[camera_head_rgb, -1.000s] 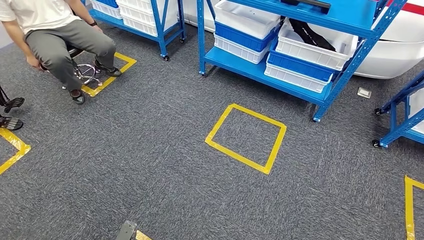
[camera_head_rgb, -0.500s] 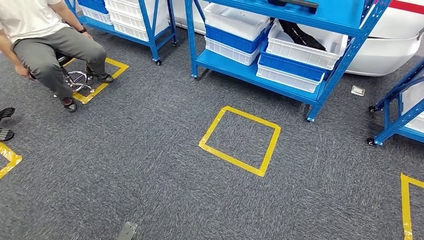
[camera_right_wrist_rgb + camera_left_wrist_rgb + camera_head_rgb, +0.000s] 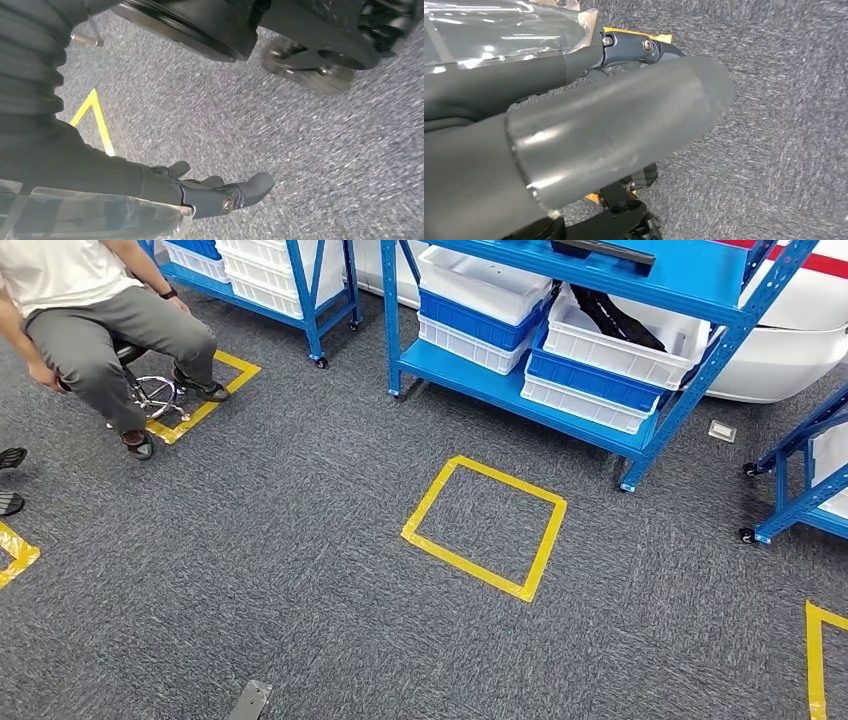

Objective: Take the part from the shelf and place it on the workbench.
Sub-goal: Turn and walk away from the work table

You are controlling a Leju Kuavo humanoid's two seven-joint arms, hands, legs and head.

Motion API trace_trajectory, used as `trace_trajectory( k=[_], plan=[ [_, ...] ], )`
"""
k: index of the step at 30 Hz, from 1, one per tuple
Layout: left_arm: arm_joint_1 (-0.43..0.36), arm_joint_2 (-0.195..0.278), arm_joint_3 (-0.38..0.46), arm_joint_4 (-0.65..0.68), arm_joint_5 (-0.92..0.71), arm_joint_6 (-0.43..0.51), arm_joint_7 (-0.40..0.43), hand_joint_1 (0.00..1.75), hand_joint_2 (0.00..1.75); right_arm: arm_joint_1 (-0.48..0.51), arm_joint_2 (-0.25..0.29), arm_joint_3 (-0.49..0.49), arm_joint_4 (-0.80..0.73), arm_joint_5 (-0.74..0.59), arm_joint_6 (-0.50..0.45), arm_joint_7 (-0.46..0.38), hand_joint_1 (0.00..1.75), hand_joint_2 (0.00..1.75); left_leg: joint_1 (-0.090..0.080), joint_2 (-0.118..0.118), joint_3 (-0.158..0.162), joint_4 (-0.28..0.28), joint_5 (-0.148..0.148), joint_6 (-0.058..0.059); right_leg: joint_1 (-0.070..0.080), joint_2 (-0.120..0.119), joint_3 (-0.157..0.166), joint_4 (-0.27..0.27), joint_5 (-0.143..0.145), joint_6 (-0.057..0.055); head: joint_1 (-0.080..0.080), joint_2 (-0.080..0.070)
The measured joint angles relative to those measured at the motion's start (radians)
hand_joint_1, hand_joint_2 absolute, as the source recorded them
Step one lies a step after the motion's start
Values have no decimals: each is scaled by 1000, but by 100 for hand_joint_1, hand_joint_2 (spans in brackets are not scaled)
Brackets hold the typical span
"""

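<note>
1. The blue shelf (image 3: 600,350) stands at the far side of the grey carpet (image 3: 300,570), its lower level stacked with white and blue bins (image 3: 610,340).
2. A black part (image 3: 615,318) lies in the right-hand white bin.
3. The right hand (image 3: 215,192) hangs over the carpet, released, fingers extended, holding nothing.
4. The left hand (image 3: 624,47) is mostly hidden; its state cannot be told.
5. A yellow tape square (image 3: 485,527) marks the carpet just before the shelf.
6. A seated person (image 3: 90,310) is at the far left.
</note>
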Motion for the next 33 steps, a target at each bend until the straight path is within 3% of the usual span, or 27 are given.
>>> trace_trajectory(
  k=[1, 3, 5, 7, 10, 11, 12, 13, 14, 15, 16, 17, 21, 22, 24, 26, 27, 28, 30, 31, 33],
  plan=[
    [-1, 0, 0, 0, 0, 0, 1, 0, 0, 2, 0, 0, 0, 0, 0, 0, 0, 175, -3, 0, 1, 0, -2, -6, 1, 0, 9, -35, 14, -6, -1, 0],
    [-2, 0, 0, 0, -1, 0, 4, 0, 0, 3, 0, 0, 0, -1, 0, 0, 0, 175, -4, 0, 3, -3, -5, -17, 6, 2, 9, -47, 17, -26, -2, 0],
    [-3, 1, -1, 0, -2, 0, 5, 0, 0, 3, 2, 0, 0, 0, 0, 0, 0, 175, 0, 1, 2, 6, -13, -26, -1, 3, 19, -52, 21, -42, -3, 0],
    [-4, 1, -1, 0, -2, 0, 6, 0, 0, 3, 4, 0, 0, 0, 0, 0, 0, 175, 2, 0, -5, 26, -27, -31, -9, 4, 30, -56, 23, -49, -5, 0],
    [-4, 1, -1, 0, -2, 0, 6, 0, 0, 3, 4, 0, 0, 0, 0, 0, 0, 175, 1, 0, -9, 34, -34, -31, -8, 5, 30, -56, 23, -50, -5, 0],
    [-4, 1, -1, 0, -3, 0, 6, 0, 0, 3, 4, 0, 0, 0, 0, 0, 0, 175, 2, 0, -20, 58, -47, -32, -8, 4, 31, -56, 23, -53, -6, 0],
    [-4, 1, -2, 0, -3, 0, 7, 0, 0, 3, 4, 0, 0, 0, 0, 0, 0, 175, 2, 0, -54, 123, -73, -33, -6, 3, 31, -55, 22, -58, -6, 0],
    [-3, 1, -2, 0, -3, 0, 7, 0, 0, 4, 4, 0, 0, 0, 0, 0, 0, 175, 2, 0, -83, 165, -73, -34, -4, 4, 36, -55, 18, -63, -7, 0],
    [-3, 2, -2, 0, -3, 0, 8, 0, 0, 6, 5, 0, 0, 0, 0, 0, 0, 175, 2, 0, -92, 164, -55, -32, -1, 6, 42, -55, 11, -66, -8, 0],
    [-4, 2, -2, 1, -3, 0, 8, 0, 0, 8, 5, 0, 0, 0, 0, 0, 0, 175, 1, 0, -87, 136, -29, -30, 5, 8, 47, -54, 1, -63, -8, 0],
    [-4, 2, -2, 1, -3, 0, 9, 0, 0, 9, 5, 0, 0, 0, 0, 0, 0, 175, 0, 0, -60, 67, 10, -25, 8, 10, 53, -54, -7, -58, -8, 0],
    [-5, 2, -2, 1, -3, 0, 8, 0, 0, 9, 5, -1, 0, -1, 0, 0, 0, 175, -3, 0, -39, 22, 22, -20, 12, 10, 54, -55, -13, -52, -8, 0],
    [-5, 2, -2, 0, -3, 0, 7, 0, 0, 8, 2, -1, 0, -1, 0, 0, 0, 175, -6, -2, -28, 8, 15, 3, 14, 7, 53, -36, -33, -33, -7, 0],
    [-5, 2, -2, 0, -3, 0, 6, 0, 0, 7, 2, -1, 0, -1, 1, 0, 0, 175, -4, 0, -24, 4, 15, 9, 13, 6, 34, 6, -52, -33, -7, 0],
    [-5, 3, -1, 0, -3, 1, 6, 0, 0, 1, 1, -1, 0, -4, 4, -2, 0, 175, -4, 4, -18, 3, 8, 19, 12, 5, -34, 140, -103, -36, -6, 0],
    [-5, 3, -1, 0, -4, 1, 5, 0, 0, -7, 1, -1, 0, -6, 8, -4, 0, 175, -6, 5, -10, 3, -1, 23, 11, 4, -87, 233, -121, -30, -7, 0],
    [-5, 3, -2, 0, -4, 1, 5, 0, 0, -8, 1, -1, 0, -7, 8, -4, 0, 175, -6, 4, -3, 3, -6, 22, 10, 3, -88, 227, -105, -23, -7, 0],
    [-5, 2, -2, 0, -5, 1, 5, 0, 0, -8, 1, -1, 0, -7, 8, -3, 0, 175, -6, 3, 5, 3, -11, 20, 9, 2, -70, 180, -74, -14, -6, 0],
    [-5, 2, -2, 0, -5, 1, 4, 0, 0, -1, 0, -1, 0, -6, 9, -2, 0, 175, -9, -1, 18, 4, -22, 12, 6, 0, -21, 42, -4, -5, -3, 0],
    [-5, 2, -1, 0, -5, 1, 4, 0, 0, 3, 0, -1, 0, -6, 9, -2, 0, 175, -11, -2, 22, 5, -26, 7, 8, -1, -5, -8, 17, -10, -2, 0],
    [-6, 1, -1, 1, -5, 1, 3, 0, 0, 5, -1, -1, 0, -6, 9, -2, 0, 175, -15, -2, 24, 3, -33, -3, 14, -2, -1, -40, 23, -29, -2, 0]
  ],
)
